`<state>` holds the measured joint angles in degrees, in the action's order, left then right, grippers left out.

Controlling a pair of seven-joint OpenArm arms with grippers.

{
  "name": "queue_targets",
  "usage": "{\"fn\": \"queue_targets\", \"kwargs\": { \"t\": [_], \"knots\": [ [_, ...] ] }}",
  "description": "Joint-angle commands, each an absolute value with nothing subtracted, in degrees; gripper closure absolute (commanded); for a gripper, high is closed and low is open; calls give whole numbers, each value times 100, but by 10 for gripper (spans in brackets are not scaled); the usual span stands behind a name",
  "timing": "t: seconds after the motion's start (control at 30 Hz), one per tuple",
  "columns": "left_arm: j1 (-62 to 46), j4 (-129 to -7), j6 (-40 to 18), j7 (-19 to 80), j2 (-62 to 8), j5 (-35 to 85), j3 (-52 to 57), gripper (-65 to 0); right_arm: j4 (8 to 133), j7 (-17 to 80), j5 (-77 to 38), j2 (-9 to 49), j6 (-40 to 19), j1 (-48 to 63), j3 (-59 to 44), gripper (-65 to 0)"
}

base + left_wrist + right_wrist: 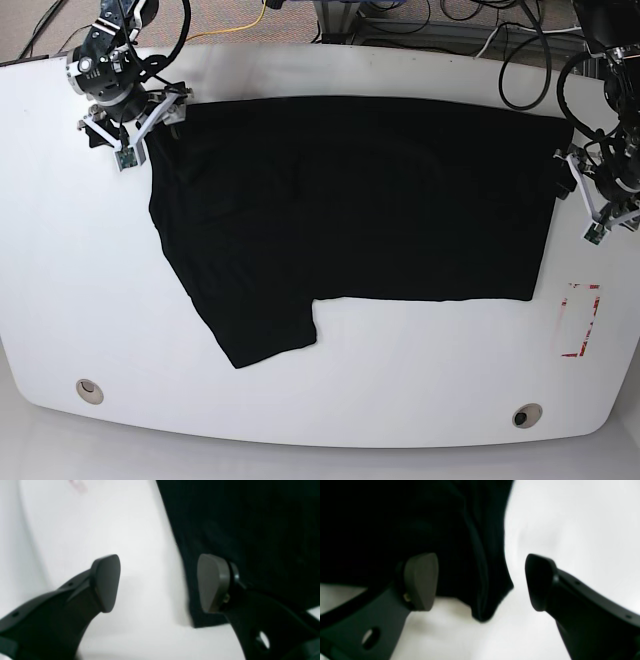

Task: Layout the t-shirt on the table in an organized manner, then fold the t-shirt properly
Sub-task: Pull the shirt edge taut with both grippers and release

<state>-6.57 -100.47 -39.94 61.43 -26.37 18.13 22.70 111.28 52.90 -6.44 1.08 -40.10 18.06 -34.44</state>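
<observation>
Robotics lab; loose cables (470, 30) trail behind a white table (330, 410).

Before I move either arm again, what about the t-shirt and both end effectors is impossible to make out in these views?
- t-shirt, base view: any chest print is unseen; only plain black cloth shows.
- Left wrist view: the t-shirt runs off the top and right edges; the picture is blurred, so cloth texture is lost.
- Right wrist view: the texture of the cloth tip lying on the table is unclear through blur.
- Left end effector and right end effector, base view: fingertips too small to judge.
</observation>
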Motion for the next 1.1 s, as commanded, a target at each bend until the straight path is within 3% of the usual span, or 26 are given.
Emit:
{"fn": "queue_targets", "kwargs": {
  "t": [0.0,0.7,1.07],
  "knots": [
    [-664,-10141,-4000,6009,-2642,1947,2352,-451,10932,5209,-681,180,-4000,1657,-3670,-525],
    [-1297,-10070,-4000,5982,-2378,1938,2870,-451,10000,5191,-699,330,-4000,1429,-3873,-523],
    [-1332,-9420,-4000,5974,-2369,1938,2756,-451,9851,5191,-699,330,-4000,1420,-3873,-523]
  ]
}}
